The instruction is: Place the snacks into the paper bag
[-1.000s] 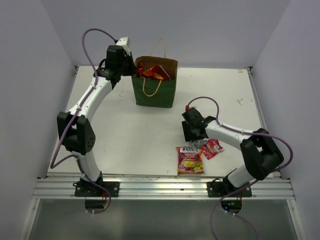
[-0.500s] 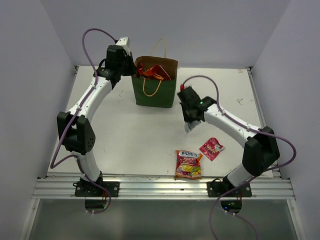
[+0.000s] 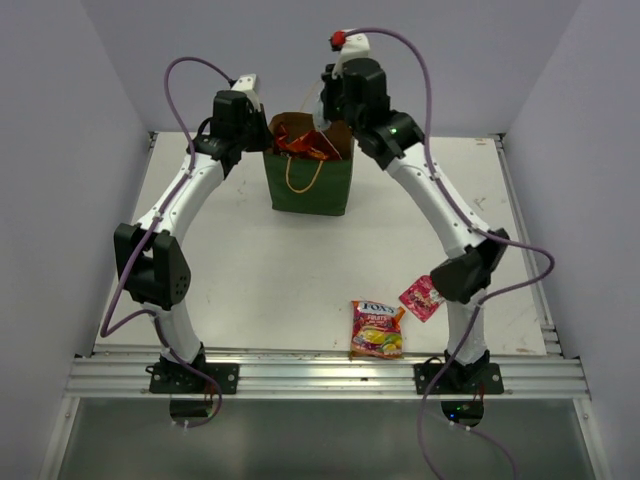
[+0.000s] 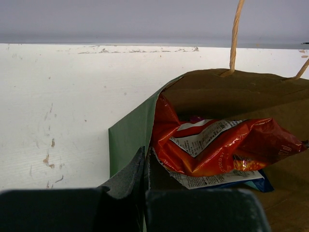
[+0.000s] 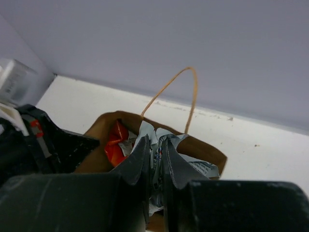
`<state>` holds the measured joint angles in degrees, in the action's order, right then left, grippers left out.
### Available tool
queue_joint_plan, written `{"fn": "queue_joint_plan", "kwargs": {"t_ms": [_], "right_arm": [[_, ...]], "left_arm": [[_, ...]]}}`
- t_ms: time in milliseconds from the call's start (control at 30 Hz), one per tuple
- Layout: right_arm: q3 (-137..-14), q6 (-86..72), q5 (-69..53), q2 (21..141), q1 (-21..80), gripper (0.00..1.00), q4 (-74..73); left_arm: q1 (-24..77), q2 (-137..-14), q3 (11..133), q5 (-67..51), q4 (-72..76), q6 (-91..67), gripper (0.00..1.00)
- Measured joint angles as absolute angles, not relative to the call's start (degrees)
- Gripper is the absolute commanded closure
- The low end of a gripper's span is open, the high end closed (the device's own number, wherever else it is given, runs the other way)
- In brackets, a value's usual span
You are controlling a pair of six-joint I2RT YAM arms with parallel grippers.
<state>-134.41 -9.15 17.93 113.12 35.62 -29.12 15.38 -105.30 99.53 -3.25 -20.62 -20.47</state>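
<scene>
Top external view: the right arm [image 3: 430,190] arches high over the desk [image 3: 250,270], the right gripper [image 3: 323,115] closed tight on the small silver packet [image 5: 147,129] above the paper bag [image 3: 310,185]; the left gripper [image 4: 145,153] clamps the bag's rim.

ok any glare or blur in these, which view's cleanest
Top external: cleanest, even light, soft shadows, paper bag sharp. Left wrist: bright sheen on the Doritos bag, left fingers dark and soft. Right wrist: right fingers blurred, silver packet slightly soft.
</scene>
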Motion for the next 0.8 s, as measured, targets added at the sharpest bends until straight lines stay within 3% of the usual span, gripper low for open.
{"fn": "queue_joint_plan", "kwargs": {"t_ms": [167, 233, 333, 367, 400, 467, 500, 667, 800], "right_arm": [[-134.76, -9.15, 14.66, 124.03, 35.68, 0.92, -30.7], [-133.4, -9.06, 14.24, 125.36, 35.68, 0.81, -32.4], [-132.38, -8.75, 14.22, 125.29, 35.68, 0.75, -33.26], [-132.38, -8.58, 14.24, 125.19, 35.68, 0.69, -33.23], [-132.38, -8.38, 14.26, 125.03, 35.68, 0.4, -33.23], [-132.38, -8.16, 14.41, 124.84, 35.68, 0.21, -33.39], [-132.27, -7.9, 14.39, 124.64, 35.68, 0.16, -33.47], [-130.56, -7.22, 14.22, 121.16, 35.68, 0.12, -34.72], [-123.83, -6.79, 14.66, 111.09, 35.94, 0.11, -35.79]], "left_arm": [[15.38, -105.3, 99.53, -3.22, -20.64, -20.45, 1.0], [15.38, -105.3, 99.53, -3.22, -20.64, -20.45, 1.0], [15.33, -105.3, 99.53, -3.27, -20.64, -20.45, 1.0], [15.33, -105.3, 99.53, -3.31, -20.64, -20.47, 1.0], [15.31, -105.3, 99.53, -3.44, -20.62, -20.47, 1.0], [15.27, -105.3, 99.53, -3.66, -20.62, -20.47, 1.0], [15.27, -105.3, 99.53, -3.73, -20.62, -20.47, 1.0], [15.16, -105.3, 99.53, -4.19, -20.6, -20.49, 1.0], [15.11, -105.3, 99.53, -4.38, -20.58, -20.51, 1.0]]}}
